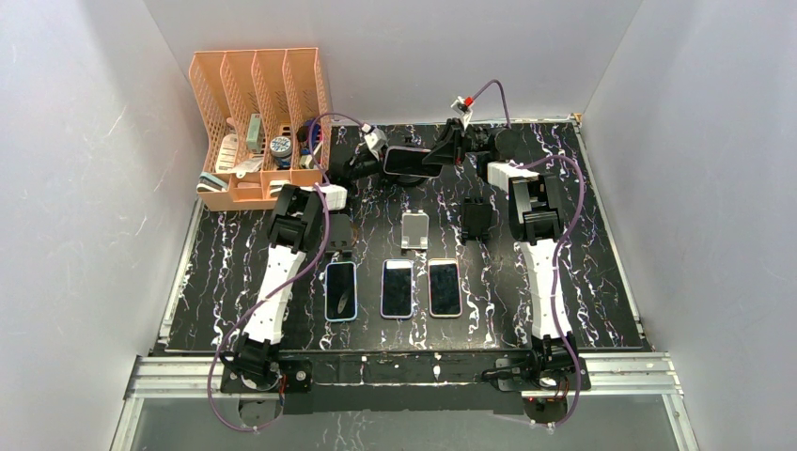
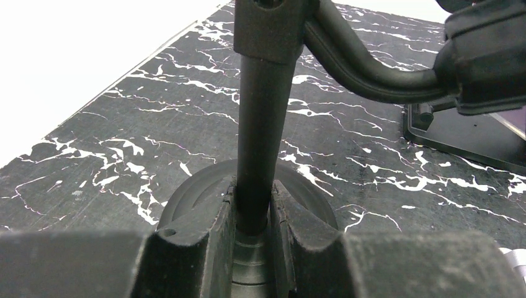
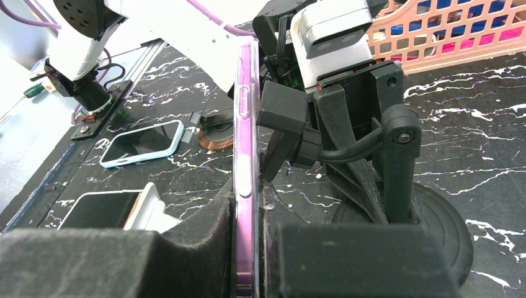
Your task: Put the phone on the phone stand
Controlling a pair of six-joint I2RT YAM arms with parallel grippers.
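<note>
A phone in a purple case [image 3: 245,155] stands on edge in the right wrist view, with my right gripper [image 3: 246,248] shut on its lower part. Its back rests against the clamp head [image 3: 282,115] of the black phone stand [image 3: 397,167], which rises from a round base [image 3: 437,230]. My left gripper [image 2: 253,211] is shut on the stand's upright post [image 2: 260,124] just above the base [image 2: 186,198]. From above, the phone [image 1: 404,161] lies across the back middle of the table, with the left gripper [image 1: 368,158] and right gripper [image 1: 440,153] on either side.
Three phones [image 1: 341,290] [image 1: 398,287] [image 1: 445,287] lie flat in a row near the front. A small white stand [image 1: 414,231] and two black stands [image 1: 477,219] [image 1: 340,233] sit behind them. An orange file organizer [image 1: 258,127] fills the back left corner.
</note>
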